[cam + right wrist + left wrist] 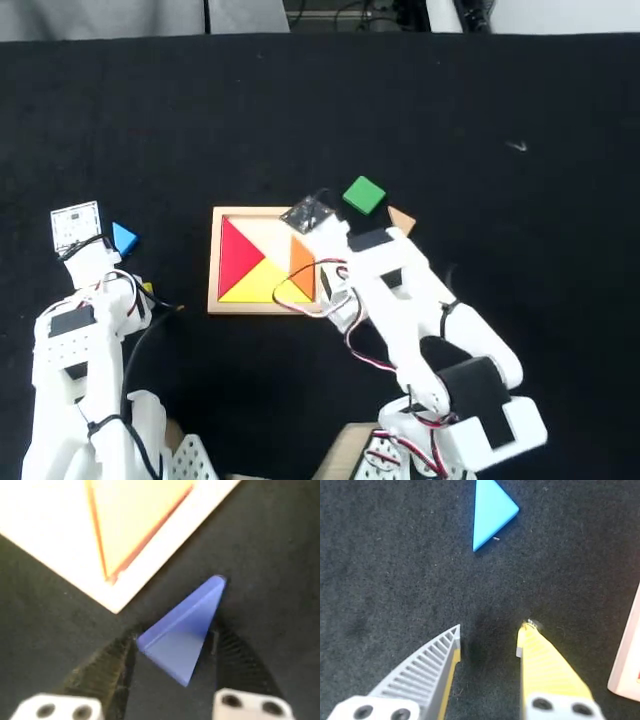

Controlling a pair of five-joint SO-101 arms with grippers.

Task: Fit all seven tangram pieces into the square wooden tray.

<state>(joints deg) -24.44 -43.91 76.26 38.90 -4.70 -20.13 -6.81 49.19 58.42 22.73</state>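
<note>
Looking at the square wooden tray [213, 260] first, I'd call this a bit under half done. Three pieces sit inside: the big red triangle [238, 258], the big yellow triangle [262, 285] and an orange piece [302, 257] on the side nearest the right arm. That leaves four to go.

The green square [363, 195] lies on the cloth just past the right gripper [174, 637], with a tan piece [403, 219] beside it. The light blue triangle [490, 512] is straight ahead of the left gripper [490, 630], which is partly open with nothing between its fingers.

The small purple triangle [182, 635] is between the right gripper's open fingers, tilted, and doesn't look clamped yet to me. The tray's corner is just beyond the tips, so I'd guess purple goes in next.
</note>
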